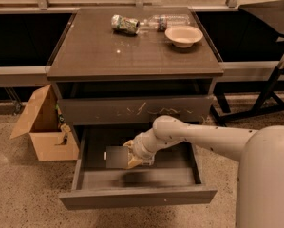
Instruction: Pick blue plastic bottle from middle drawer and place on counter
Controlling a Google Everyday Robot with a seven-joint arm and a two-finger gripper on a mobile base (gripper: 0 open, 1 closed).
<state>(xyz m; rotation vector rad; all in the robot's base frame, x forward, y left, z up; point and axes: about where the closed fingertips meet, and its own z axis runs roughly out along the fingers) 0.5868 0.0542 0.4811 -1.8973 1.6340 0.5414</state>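
Observation:
The middle drawer is pulled open below the counter. My gripper reaches into it from the right, its yellowish fingers closed on the blue plastic bottle. The bottle shows only as a pale grey block at the fingertips. It hangs a little above the drawer floor, and a shadow lies beneath it. My white arm crosses the drawer's right side.
On the counter's far part lie a green-labelled can, a longer clear bottle and a beige bowl. The scratched drawer front sits just above my arm. An open cardboard box stands at the left, a black stand at the right.

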